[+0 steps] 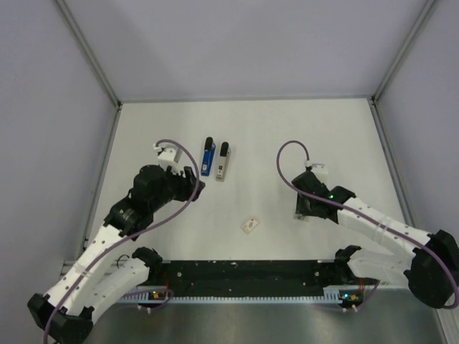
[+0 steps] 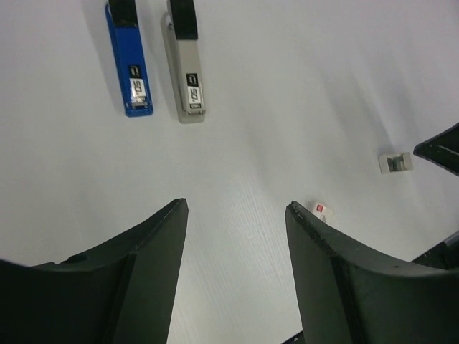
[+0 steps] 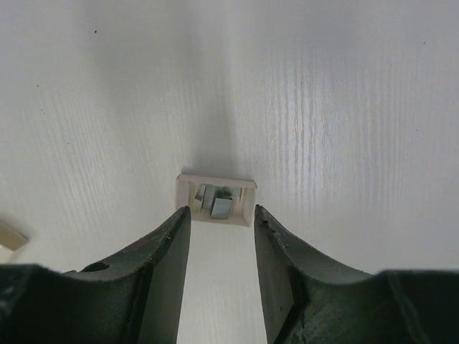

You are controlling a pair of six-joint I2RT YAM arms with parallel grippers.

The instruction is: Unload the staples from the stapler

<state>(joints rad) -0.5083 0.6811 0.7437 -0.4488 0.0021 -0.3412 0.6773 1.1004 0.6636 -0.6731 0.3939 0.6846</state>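
Lying in a small whitish box (image 3: pixel 215 179), the staples (image 3: pixel 215 201) sit just beyond our right gripper (image 3: pixel 221 212), whose jaws stand parted around nothing. Our left gripper (image 2: pixel 237 205) hangs wide and empty, well apart. We judge a careless nudge of the box could scatter them.

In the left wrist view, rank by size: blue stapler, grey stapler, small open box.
Largest: grey stapler and blue stapler, about alike, both cut off at the top edge.
Smallest: small open box.

I see a white surface (image 1: pixel 323 129) carrying a blue stapler (image 1: pixel 206 165) beside a grey stapler (image 1: pixel 223 165), a small whitish box (image 1: pixel 250 226), and an open box (image 3: pixel 215 199).
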